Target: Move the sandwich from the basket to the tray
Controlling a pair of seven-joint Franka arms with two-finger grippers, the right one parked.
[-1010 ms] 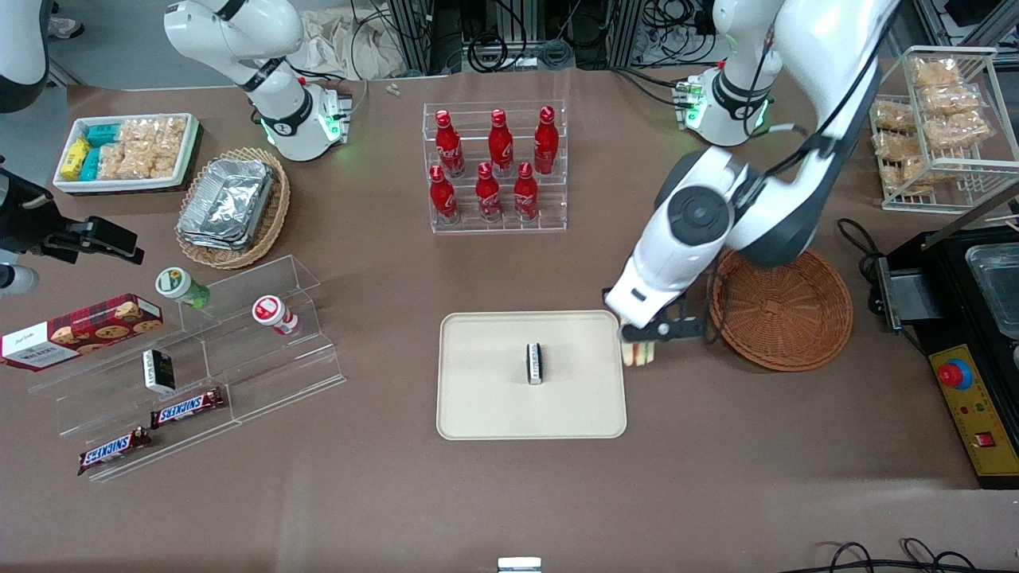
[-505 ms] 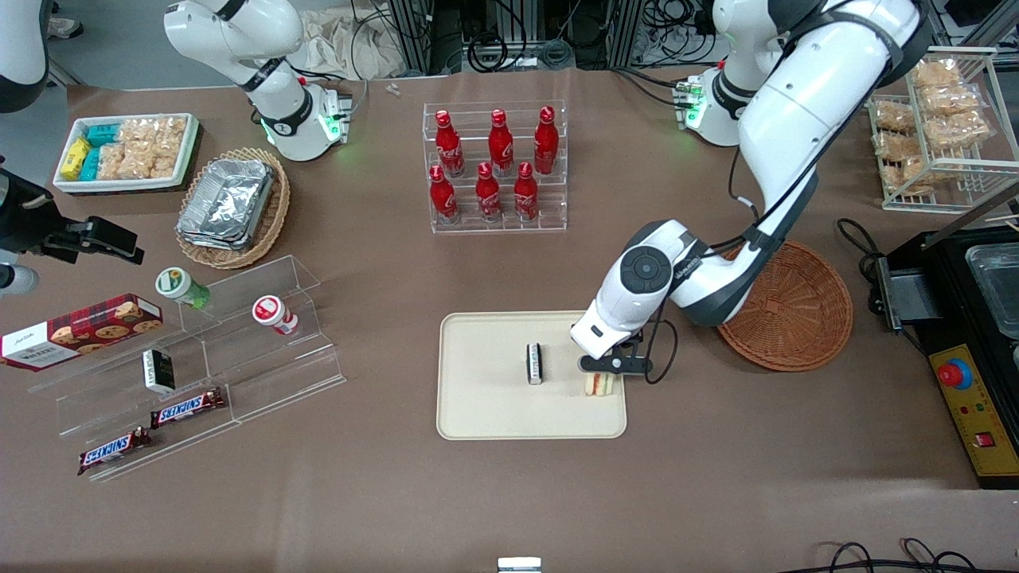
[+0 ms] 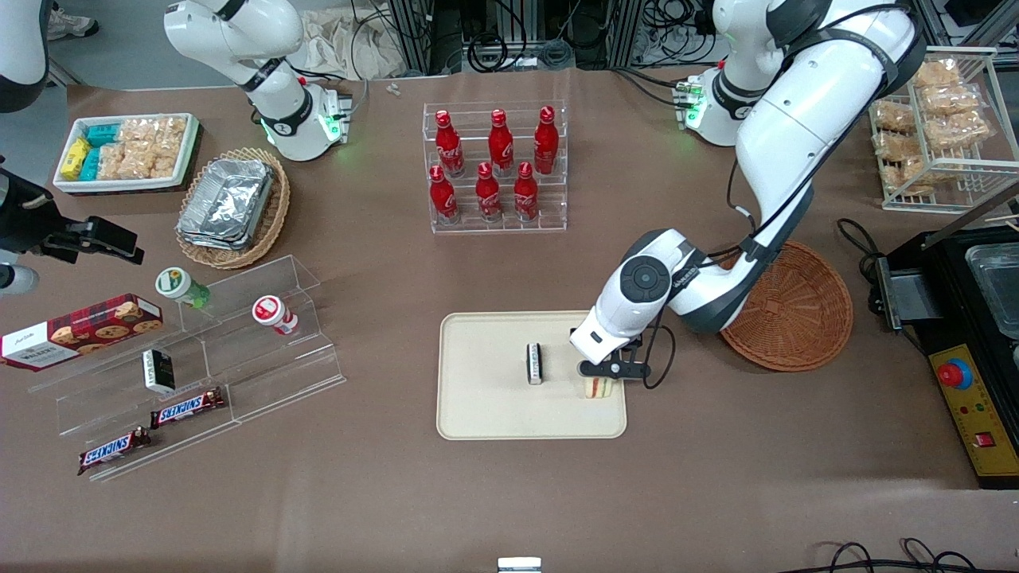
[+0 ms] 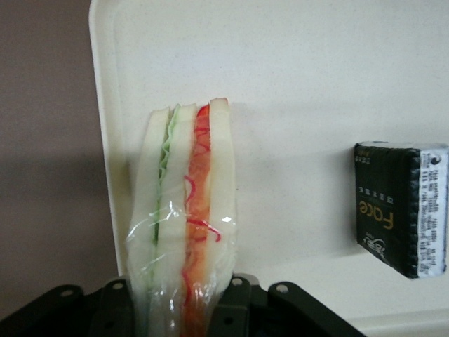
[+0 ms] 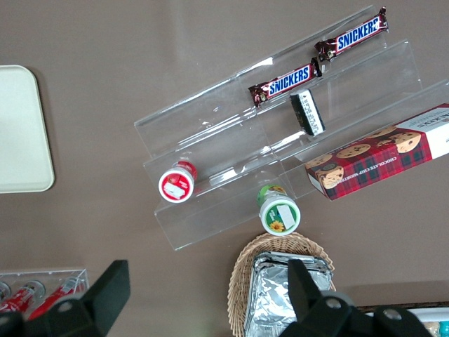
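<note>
The brown worktop [image 3: 509, 493] carries the flat cream-beige rectangular tray [image 3: 486, 406] with its rounded corners and low rim; beside it, toward my end, sits the round reddish-brown woven wicker basket [image 3: 788, 318], with nothing lying in it. My hand [image 3: 599, 379] is over the tray's edge nearest that basket, fingers [image 4: 116, 309] pinching the film-wrapped triangular wedge of white bread, the sandwich [image 3: 597, 387]. It stands on edge on or just above the tray, I cannot tell which, with the rim just beside it. Most of the tray floor toward the parked arm's end is bare.

Near the tray's middle stands a small black packet [image 3: 534, 364]; my wrist camera reads "Face" in gold on it [image 4: 400, 207] beside a white printed label, which the front camera cannot resolve. That camera also shows the sandwich's [image 4: 186, 217] green layer on one side and red-orange layer on the other under the clear wrap.

Farther off toward the parked arm's end, two bars marked "SNICKERS" [image 3: 187, 408] lie on the clear acrylic steps [image 3: 263, 350]
</note>
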